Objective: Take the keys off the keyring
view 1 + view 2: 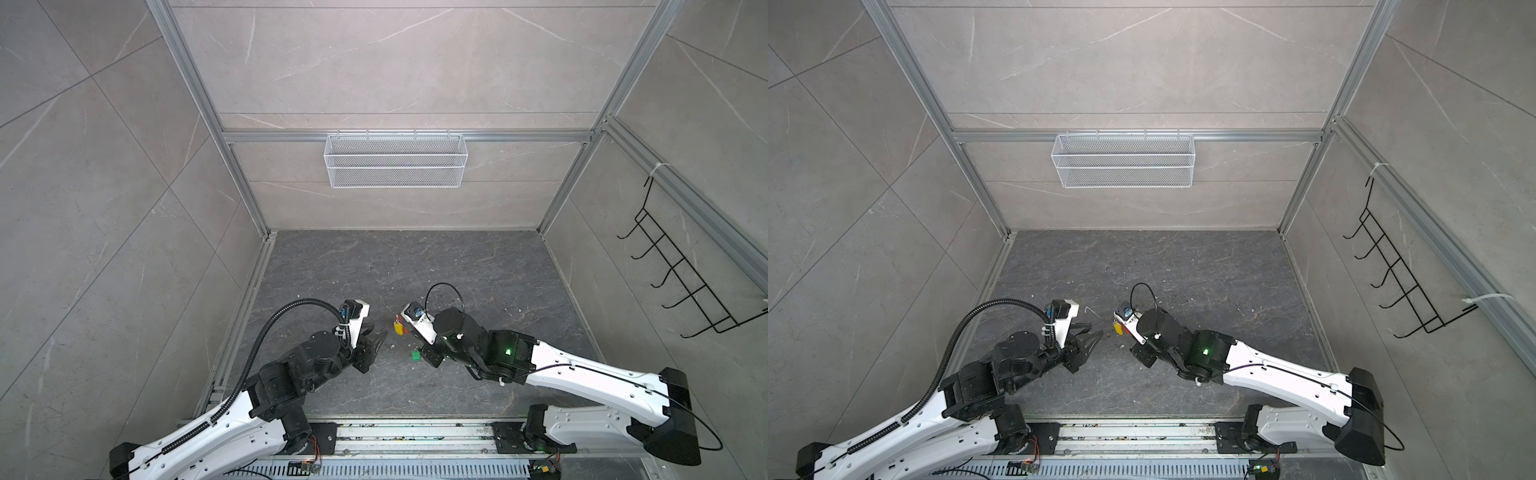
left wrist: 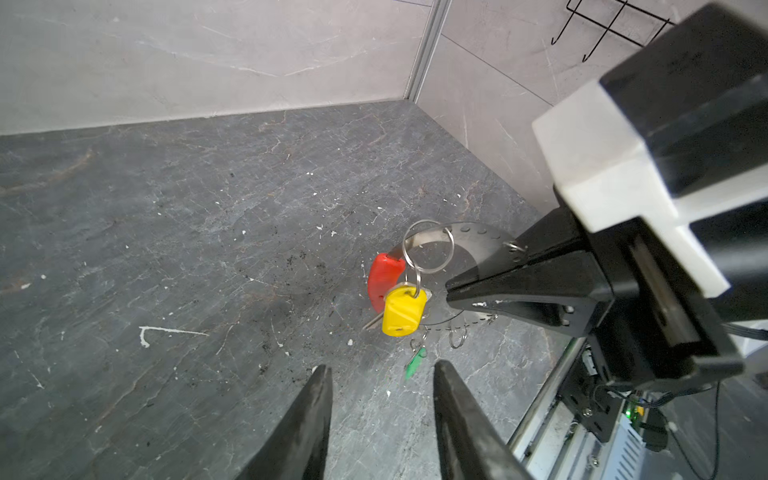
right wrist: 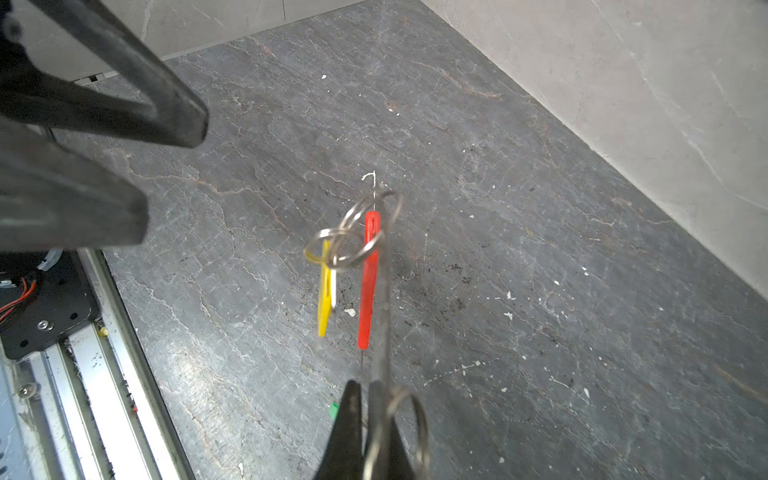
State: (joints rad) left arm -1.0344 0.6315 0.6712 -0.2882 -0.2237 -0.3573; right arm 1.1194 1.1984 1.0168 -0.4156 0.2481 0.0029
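My right gripper (image 3: 365, 386) is shut on the keyring (image 2: 478, 237), a thin dark arc held above the table, with its red sleeve (image 2: 384, 278) at the free end. The yellow key (image 2: 404, 311) hangs from the keyring on silver split rings (image 3: 353, 245) and shows in both top views (image 1: 399, 329) (image 1: 1119, 329). A green-tagged key (image 1: 414, 355) hangs from the keyring, above the dark table, and the left wrist view shows this green key (image 2: 415, 363) too. My left gripper (image 2: 382, 368) is open and empty, a short way from the yellow key.
Two more small split rings (image 2: 457, 338) dangle from the keyring's lower arc. A white mesh basket (image 1: 395, 160) hangs on the back wall. A black wire hook rack (image 1: 685, 282) is on the right wall. An aluminium rail (image 1: 415, 436) runs along the table's front.
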